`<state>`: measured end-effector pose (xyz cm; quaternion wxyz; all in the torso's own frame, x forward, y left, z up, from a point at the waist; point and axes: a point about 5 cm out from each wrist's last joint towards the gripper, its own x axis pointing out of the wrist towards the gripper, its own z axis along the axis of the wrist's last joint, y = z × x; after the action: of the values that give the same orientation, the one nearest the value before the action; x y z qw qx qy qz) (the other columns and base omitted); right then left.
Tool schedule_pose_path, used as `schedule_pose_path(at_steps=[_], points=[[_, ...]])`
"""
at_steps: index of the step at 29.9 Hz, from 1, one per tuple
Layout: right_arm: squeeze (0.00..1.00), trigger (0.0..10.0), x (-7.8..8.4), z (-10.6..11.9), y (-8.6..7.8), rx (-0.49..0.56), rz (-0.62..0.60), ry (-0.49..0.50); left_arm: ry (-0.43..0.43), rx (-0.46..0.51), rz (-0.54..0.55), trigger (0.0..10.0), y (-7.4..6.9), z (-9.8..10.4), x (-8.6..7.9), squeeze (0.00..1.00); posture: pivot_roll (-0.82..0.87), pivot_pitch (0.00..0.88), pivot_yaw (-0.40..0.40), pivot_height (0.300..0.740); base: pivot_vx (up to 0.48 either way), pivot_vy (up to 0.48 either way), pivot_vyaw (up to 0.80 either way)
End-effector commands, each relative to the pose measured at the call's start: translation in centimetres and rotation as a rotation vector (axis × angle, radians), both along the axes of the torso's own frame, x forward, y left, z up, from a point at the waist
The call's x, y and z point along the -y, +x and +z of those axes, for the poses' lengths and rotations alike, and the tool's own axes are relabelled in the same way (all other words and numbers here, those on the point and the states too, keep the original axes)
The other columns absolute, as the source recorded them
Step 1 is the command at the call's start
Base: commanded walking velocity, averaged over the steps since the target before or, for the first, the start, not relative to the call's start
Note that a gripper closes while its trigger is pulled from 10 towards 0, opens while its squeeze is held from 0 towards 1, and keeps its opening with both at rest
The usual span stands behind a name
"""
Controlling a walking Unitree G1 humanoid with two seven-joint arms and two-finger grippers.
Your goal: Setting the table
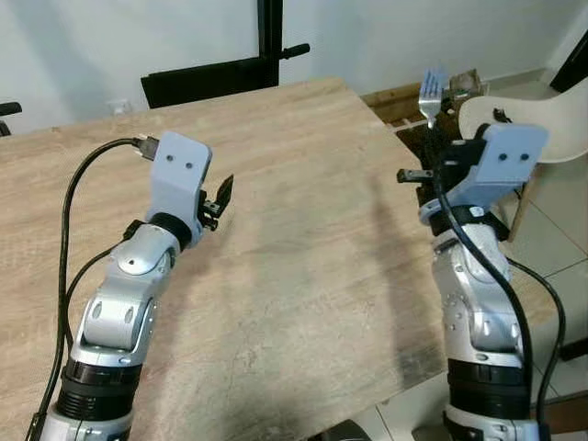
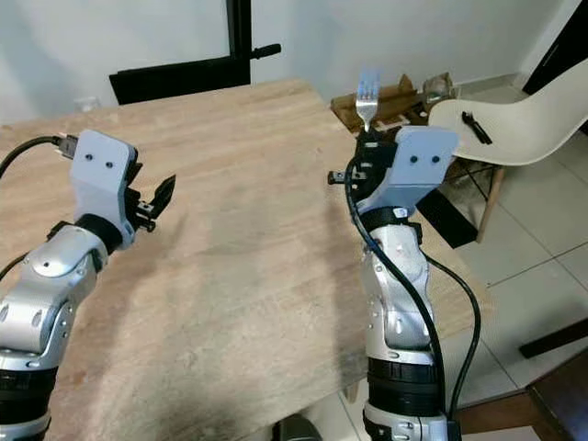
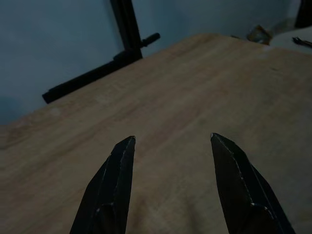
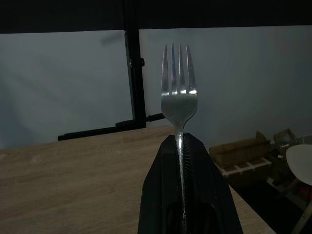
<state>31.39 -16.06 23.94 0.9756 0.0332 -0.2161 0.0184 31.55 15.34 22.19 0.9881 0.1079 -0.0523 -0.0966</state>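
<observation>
A silver fork (image 1: 431, 95) stands upright with its tines up, held by my right gripper (image 1: 430, 138) just past the right edge of the wooden table (image 1: 294, 239). In the right wrist view the fork (image 4: 179, 102) rises from between the closed black fingers (image 4: 161, 195). My left gripper (image 1: 219, 200) hovers over the table's left half, open, with nothing between its fingers (image 3: 109, 185).
A white chair (image 2: 501, 115) stands to the right of the table. Cardboard boxes (image 2: 395, 96) lie on the floor behind it. A black stand (image 1: 220, 73) rises at the table's far edge against the wall. The tabletop is bare wood.
</observation>
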Motion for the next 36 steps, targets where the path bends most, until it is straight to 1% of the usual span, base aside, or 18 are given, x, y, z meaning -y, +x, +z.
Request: schedule_pose_path(at_steps=[1,6,18,24,36], points=[[0.0,10.0,0.24,-0.29,0.05,-0.016,-0.011,0.007,0.0,-0.001,0.019,10.0,0.12,-0.2,-0.31,0.0,-0.1,0.028,0.042,0.74,0.0,0.0,0.0],[0.0,10.0,0.4,-0.39,0.06,-0.025,-0.023,0.013,-0.011,0.01,0.026,10.0,0.17,-0.05,-0.5,0.0,-0.1,0.029,0.042,0.74,0.0,0.0,0.0],[0.0,10.0,0.69,-0.84,0.11,-0.045,-0.033,0.018,-0.016,0.02,0.022,10.0,0.3,0.08,-0.3,0.0,-0.1,0.034,0.041,0.74,0.0,0.0,0.0],[0.0,10.0,0.71,-0.86,0.17,-0.049,-0.034,0.019,-0.014,0.022,0.021,10.0,0.37,0.13,-0.27,0.0,-0.1,0.035,0.042,0.74,-0.301,0.0,0.0],[0.0,10.0,0.77,-0.96,0.17,-0.053,-0.035,0.019,-0.012,0.024,0.019,10.0,0.44,0.17,-0.27,0.0,-0.11,0.041,0.04,0.74,-0.402,0.0,0.0]])
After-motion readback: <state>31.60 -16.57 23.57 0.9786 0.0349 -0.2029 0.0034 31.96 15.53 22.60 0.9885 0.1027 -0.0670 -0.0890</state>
